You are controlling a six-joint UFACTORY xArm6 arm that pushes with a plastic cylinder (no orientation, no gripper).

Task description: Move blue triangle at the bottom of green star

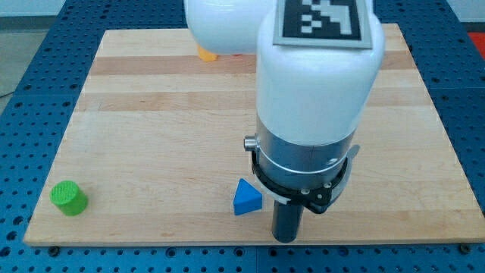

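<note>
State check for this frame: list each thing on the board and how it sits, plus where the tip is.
blue triangle: flat on the board, near the view's bottom edge.
green block: standing at the view's bottom left; shape unclear.
orange block: at the view's top, mostly hidden by the arm.
my tip: just to the triangle's right, apart from it.

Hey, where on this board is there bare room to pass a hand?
Bare wood spans the view's left and middle, between the green block, the orange block and the blue triangle. It is crowded at bottom centre, where my tip stands just right of the triangle.

The white arm [314, 83] stands upright over the board; my tip [285, 240] sits near the view's bottom edge.
</note>
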